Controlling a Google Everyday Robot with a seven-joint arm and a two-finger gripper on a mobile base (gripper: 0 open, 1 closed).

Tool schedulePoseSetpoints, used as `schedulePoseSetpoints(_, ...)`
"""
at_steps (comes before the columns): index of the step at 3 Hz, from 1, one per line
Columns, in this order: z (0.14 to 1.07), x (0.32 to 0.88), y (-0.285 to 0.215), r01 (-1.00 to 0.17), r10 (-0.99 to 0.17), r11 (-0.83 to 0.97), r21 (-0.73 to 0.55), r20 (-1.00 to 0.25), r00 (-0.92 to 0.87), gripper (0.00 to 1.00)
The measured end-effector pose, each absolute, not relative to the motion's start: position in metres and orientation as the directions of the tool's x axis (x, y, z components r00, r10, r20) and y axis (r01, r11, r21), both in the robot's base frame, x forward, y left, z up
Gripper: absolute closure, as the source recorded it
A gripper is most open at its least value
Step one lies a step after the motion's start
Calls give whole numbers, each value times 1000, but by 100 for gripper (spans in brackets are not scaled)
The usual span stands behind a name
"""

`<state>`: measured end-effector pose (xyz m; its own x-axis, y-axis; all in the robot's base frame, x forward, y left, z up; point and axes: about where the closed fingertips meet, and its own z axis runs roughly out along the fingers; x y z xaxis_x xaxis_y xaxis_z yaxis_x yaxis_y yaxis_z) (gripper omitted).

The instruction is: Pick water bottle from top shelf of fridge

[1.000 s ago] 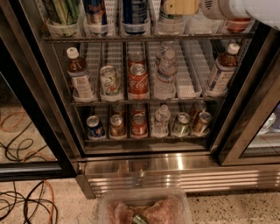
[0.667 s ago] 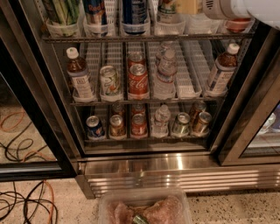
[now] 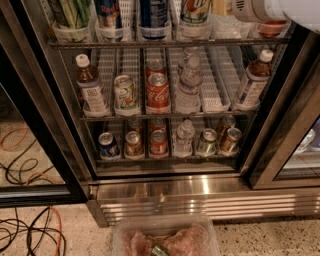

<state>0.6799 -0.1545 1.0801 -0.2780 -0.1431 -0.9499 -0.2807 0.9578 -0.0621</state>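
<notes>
The fridge (image 3: 165, 192) stands with its door open and three wire racks in view. The top shelf (image 3: 165, 44) carries a cup of green stalks, blue cans and a green-and-white can. Right of that can, the pale ribbed lower part of a clear bottle, seemingly the water bottle (image 3: 227, 27), stands on this rack; its top is cut off by the picture's edge. My white arm (image 3: 280, 10) comes in from the top right corner. My gripper (image 3: 222, 6) sits at the arm's end, right above the bottle, mostly out of view.
The two lower racks hold cans, small white-capped water bottles (image 3: 190, 82) and brown drink bottles (image 3: 90, 85). The open glass door (image 3: 30, 150) stands at the left, and a black frame post (image 3: 280, 135) at the right. Cables (image 3: 30, 230) lie on the floor. A clear tub (image 3: 165, 240) sits at the bottom.
The tan piece at the arm's end showed wider over the top shelf a second ago; it has drawn back to the right. Nothing on the racks has moved.
</notes>
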Motion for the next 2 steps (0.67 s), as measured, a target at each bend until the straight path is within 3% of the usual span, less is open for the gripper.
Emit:
schedulePoseSetpoints(1, 1080, 680, -154, -281, -143, 958, -62, -950, -278, 100)
schedulePoseSetpoints(2, 1081, 680, -154, -282, -144, 957, -63, -950, -276, 100)
